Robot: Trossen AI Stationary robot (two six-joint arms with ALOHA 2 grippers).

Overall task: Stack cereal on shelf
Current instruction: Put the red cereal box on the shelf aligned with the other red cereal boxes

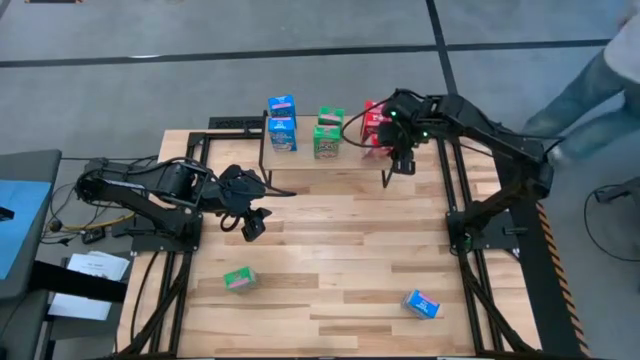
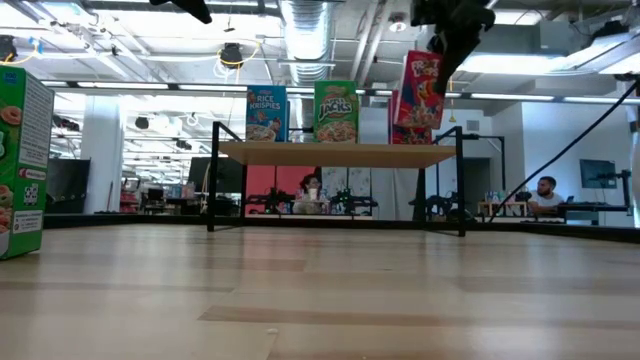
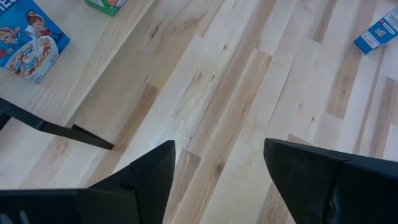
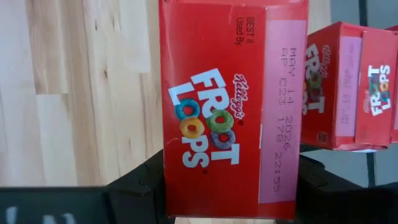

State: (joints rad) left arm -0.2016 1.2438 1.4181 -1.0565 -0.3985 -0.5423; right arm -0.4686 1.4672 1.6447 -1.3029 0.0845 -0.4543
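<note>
Right wrist view fills with a red Froot Loops box (image 4: 233,106), clamped between the right gripper's (image 4: 231,196) jaws at its lower end; more red boxes (image 4: 348,87) stand just beyond it at the right edge of that frame. In the high view the right gripper (image 1: 398,150) sits upper centre-right, at the right end of the shelf (image 1: 300,158). The low view shows the held red box (image 2: 420,90) tilted, hanging above the shelf's (image 2: 340,153) right end, with a blue Rice Krispies box (image 2: 266,113) and a green Apple Jacks box (image 2: 336,111) upright on the board to its left.

On the shelf in the high view stand blue boxes (image 1: 282,122), green boxes (image 1: 327,133) and red ones at the right.

Lower on the bench (image 1: 330,260), a green box (image 1: 239,280) lies lower left and a blue box (image 1: 422,303) lower right, both well apart from either gripper.

The left gripper (image 1: 252,222) hovers left of centre, jaws parted and empty over bare planks.
</note>
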